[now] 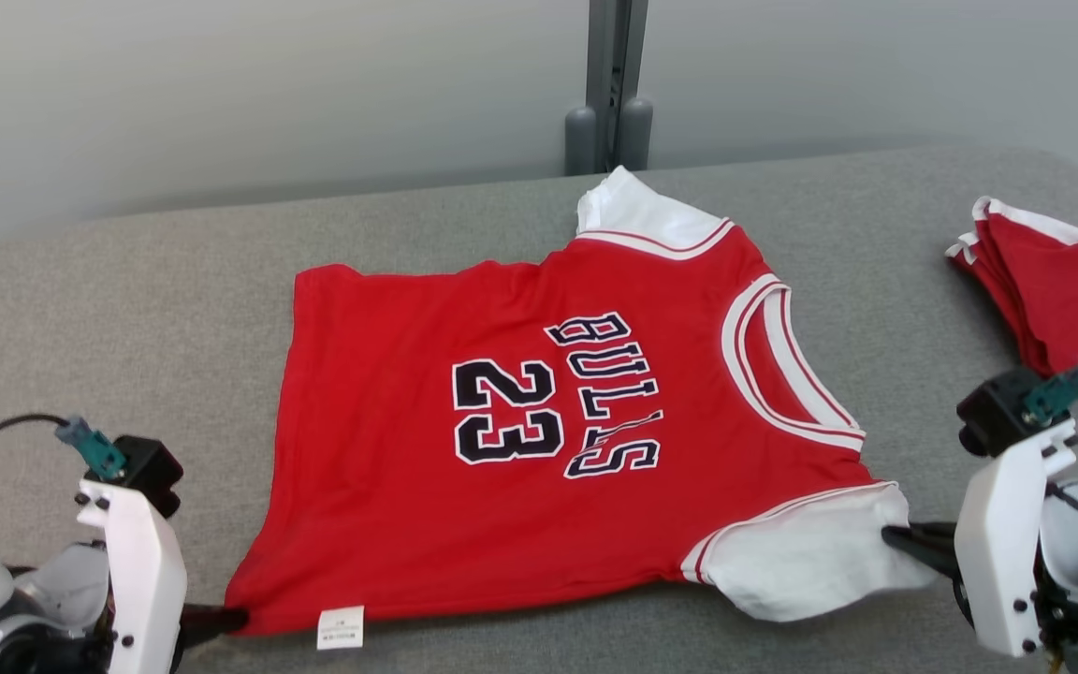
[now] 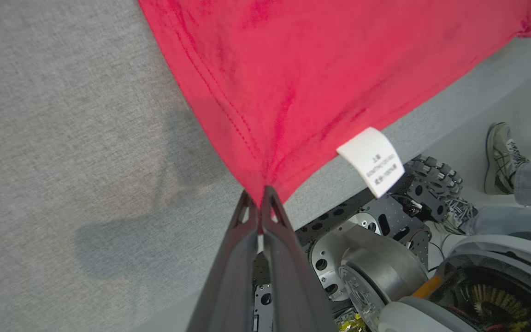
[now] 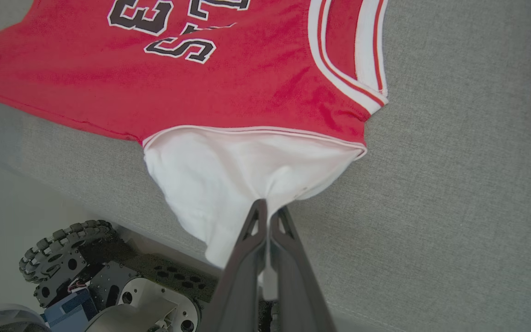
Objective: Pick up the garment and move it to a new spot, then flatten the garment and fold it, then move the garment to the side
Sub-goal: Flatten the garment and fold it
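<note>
Lying spread across the grey padded table point(image 1: 127, 309), the red jersey point(image 1: 408, 487) is showing its front, with "BULLS" and "23" in black lettering reading sideways and the neckline pointing toward the robot's right. The left gripper point(image 2: 261, 196) is pinching the jersey's near hem corner, its fingers clamped together on red cloth that is puckering into creases at the tips. A white care label point(image 2: 371, 161) is hanging from the hem just beside that grip, past the table's near edge. The right gripper point(image 3: 268, 207) is clenching the edge of the near white sleeve point(image 3: 219, 180), its fingers pressed tight with white fabric bunching between them. The far white sleeve point(image 1: 637, 211) is lying toward the back of the table. A stack of folded red-and-white garments point(image 1: 1054, 290) is sitting at the table's right end, well apart from the jersey. Below the near edge, the robot's wheeled base point(image 3: 67, 249) is showing, and a person's shoe point(image 2: 500, 157) is resting on the floor near it.
</note>
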Robot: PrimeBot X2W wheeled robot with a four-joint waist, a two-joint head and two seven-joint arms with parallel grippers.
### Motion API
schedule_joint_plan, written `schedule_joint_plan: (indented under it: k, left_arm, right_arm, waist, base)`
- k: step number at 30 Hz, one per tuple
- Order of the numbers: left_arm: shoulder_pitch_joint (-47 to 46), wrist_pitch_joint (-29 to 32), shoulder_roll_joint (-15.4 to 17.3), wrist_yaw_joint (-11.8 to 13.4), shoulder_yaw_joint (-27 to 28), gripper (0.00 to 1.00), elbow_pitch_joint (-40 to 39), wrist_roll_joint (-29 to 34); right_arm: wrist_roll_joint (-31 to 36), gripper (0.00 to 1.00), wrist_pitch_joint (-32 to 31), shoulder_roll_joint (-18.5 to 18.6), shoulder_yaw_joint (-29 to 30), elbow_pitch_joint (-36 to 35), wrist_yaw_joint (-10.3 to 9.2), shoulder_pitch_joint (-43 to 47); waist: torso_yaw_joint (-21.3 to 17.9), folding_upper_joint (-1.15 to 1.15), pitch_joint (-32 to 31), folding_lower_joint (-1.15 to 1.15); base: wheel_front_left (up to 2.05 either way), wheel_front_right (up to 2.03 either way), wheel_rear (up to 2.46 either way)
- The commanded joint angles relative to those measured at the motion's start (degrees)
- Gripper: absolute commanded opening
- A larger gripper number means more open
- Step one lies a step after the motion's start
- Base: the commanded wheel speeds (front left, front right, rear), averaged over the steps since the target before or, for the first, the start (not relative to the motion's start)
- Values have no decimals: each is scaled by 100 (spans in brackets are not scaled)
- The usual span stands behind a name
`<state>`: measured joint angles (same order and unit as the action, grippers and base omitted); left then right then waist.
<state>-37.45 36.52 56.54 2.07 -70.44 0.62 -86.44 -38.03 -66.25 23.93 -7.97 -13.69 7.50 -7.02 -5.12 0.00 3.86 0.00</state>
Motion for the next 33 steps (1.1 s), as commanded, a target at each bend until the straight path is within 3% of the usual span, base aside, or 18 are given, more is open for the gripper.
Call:
schedule_joint_plan:
  k: [1,15,33]
  left_arm:
    - [-175,89,-9,-8,67,0,48,-85]
    - [-1139,893,-284,-319,363,0,808,-251]
    - [-1811,792,-962,-567,705,0,1825,-267]
  right_arm:
    - [96,0,-158,-103,94,21,-1,-187]
    - [640,0,-655,-986,855,1043,0,-1755]
    - [1326,0,-425,-1287,1081,1943,0,-2844]
  waist:
    - [38,0,153,0]
    - [128,0,1041,0]
    - [166,0,1570,0]
  base:
    - [0,0,0]
    - [0,0,0]
    - [0,0,0]
